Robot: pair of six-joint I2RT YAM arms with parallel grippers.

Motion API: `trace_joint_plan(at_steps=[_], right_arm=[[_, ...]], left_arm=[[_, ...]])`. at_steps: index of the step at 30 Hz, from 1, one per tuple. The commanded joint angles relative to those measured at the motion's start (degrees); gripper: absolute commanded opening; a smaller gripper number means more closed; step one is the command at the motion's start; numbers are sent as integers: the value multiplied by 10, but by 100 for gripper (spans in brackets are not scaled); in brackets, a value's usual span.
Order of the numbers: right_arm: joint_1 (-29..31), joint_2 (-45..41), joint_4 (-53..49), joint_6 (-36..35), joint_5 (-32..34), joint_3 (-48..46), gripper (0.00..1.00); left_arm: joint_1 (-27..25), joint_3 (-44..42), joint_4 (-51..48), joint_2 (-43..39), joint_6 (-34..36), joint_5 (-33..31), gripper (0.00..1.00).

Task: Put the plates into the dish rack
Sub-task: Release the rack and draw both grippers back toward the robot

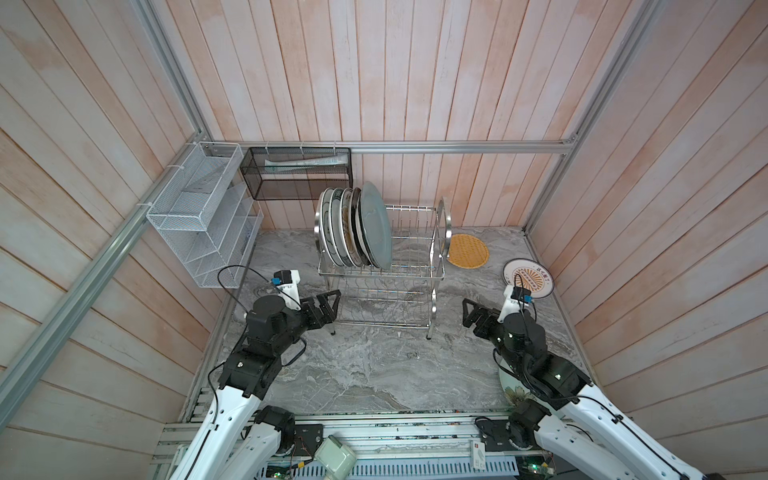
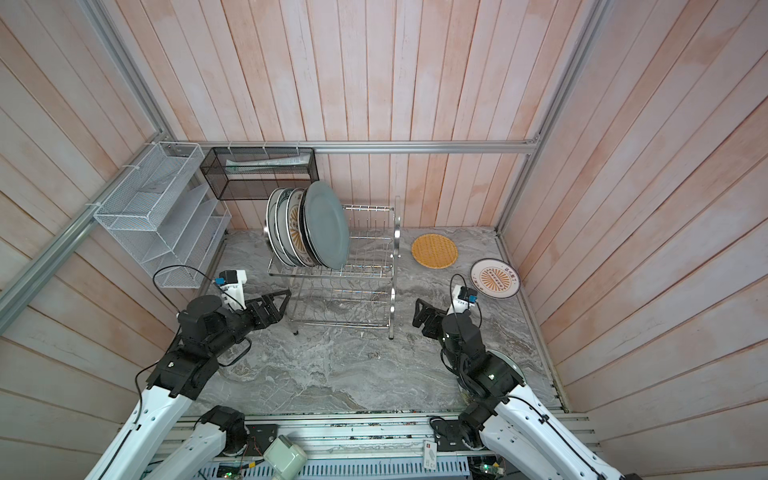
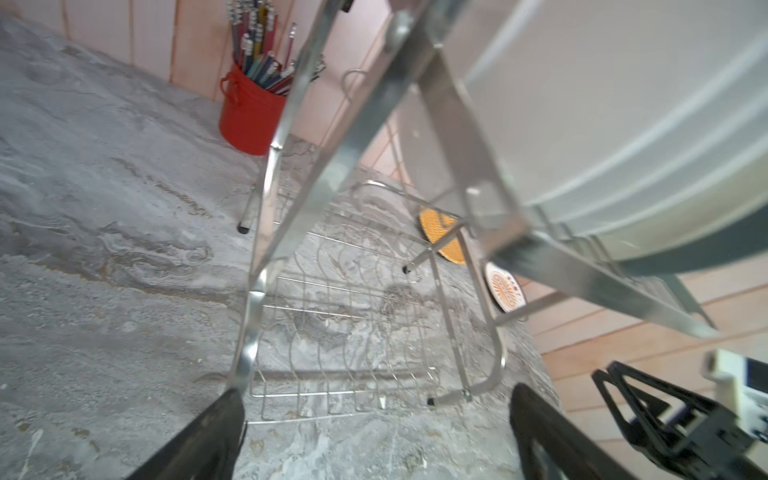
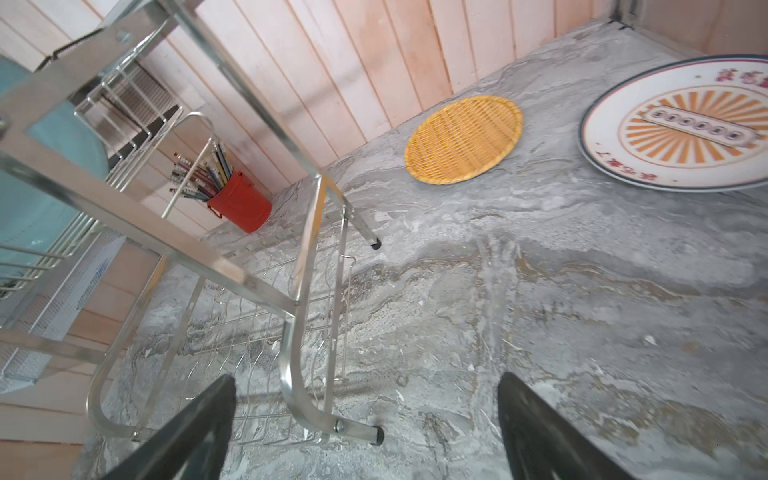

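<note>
In both top views the dish rack [image 1: 434,291] [image 2: 392,291] stands mid-table with several plates upright in its upper tier, a grey-blue one [image 1: 376,226] [image 2: 326,224] in front. An orange lattice plate [image 1: 467,251] [image 4: 463,139] and a sunburst plate [image 1: 530,278] [image 4: 681,124] lie flat to the rack's right. A floral plate [image 1: 513,390] shows partly under the right arm. My left gripper [image 1: 336,305] [image 3: 376,407] is open and empty beside the rack's left end. At the rack's right end my right gripper [image 1: 466,312] [image 4: 368,388] is open and empty too.
A white mesh organiser [image 1: 203,216] and a black mesh basket [image 1: 297,174] hang on the back-left walls. A red cup of pens [image 3: 249,116] [image 4: 241,205] stands behind the rack. Wooden walls close in three sides of the grey marble table [image 1: 374,374].
</note>
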Motion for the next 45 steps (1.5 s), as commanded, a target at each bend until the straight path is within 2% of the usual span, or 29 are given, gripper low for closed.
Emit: trace_joint_plan(at_steps=[1,4,9,11,14,19,24,28,34,45], right_arm=[[-11,-62,-133,112,61,-25,98],[-12,-95,-207,199,107,-39,98],[-19,-74,-299,319,154,-49,98],[-25,-57,-324,367,158,-52,98],[-34,-42,-326,392,155,-61,98],[-82,-40,-262,360,121,-101,98],[-154,-49,-195,282,58,-140,98],[-185,-40,-164,261,33,-156,98],[-197,-33,-108,241,-11,-180,98],[-197,5,41,232,-92,-224,98]], left_arm=[[2,20,-61,-43,66,85,100],[3,-5,-65,-77,115,142,100],[-3,-47,2,-106,115,259,100],[-5,-55,16,-107,115,269,100],[-5,-66,23,-103,103,276,100],[-7,-71,21,-103,101,267,100],[-7,-67,6,-81,104,240,100],[-6,-66,10,-65,109,271,100],[-7,-72,22,-66,107,297,100],[-6,-70,14,-50,107,277,100]])
